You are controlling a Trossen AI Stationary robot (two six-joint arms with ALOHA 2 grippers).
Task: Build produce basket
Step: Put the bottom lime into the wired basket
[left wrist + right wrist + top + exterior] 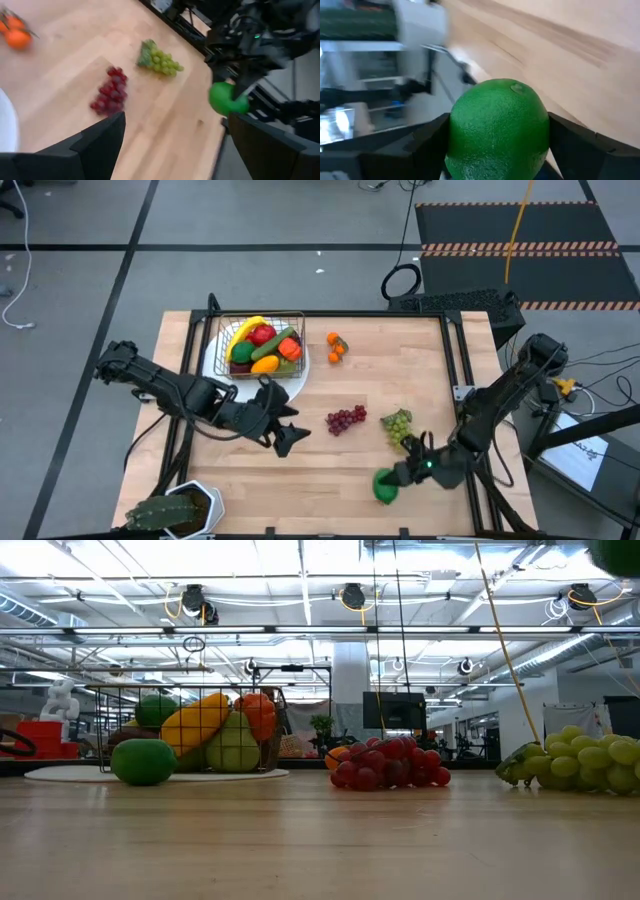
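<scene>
Between the right hand's (495, 150) fingers — a green lime (496, 127), clamped.

Two grape bunches (346, 419), one basket (262, 340)

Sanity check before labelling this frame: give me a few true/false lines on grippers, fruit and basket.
1. The right gripper is shut on the round green lime. True.
2. The left gripper holds the purple grape bunch. False: its jaws are open and empty, and the grapes lie apart from it on the wooden table.
3. The small dark wire basket sits on a round white plate and already holds several toy fruits. True.
4. The green grape bunch is inside the basket. False: it lies on the table near the right gripper.
5. The small orange fruit lies on the table outside the basket. True.
</scene>
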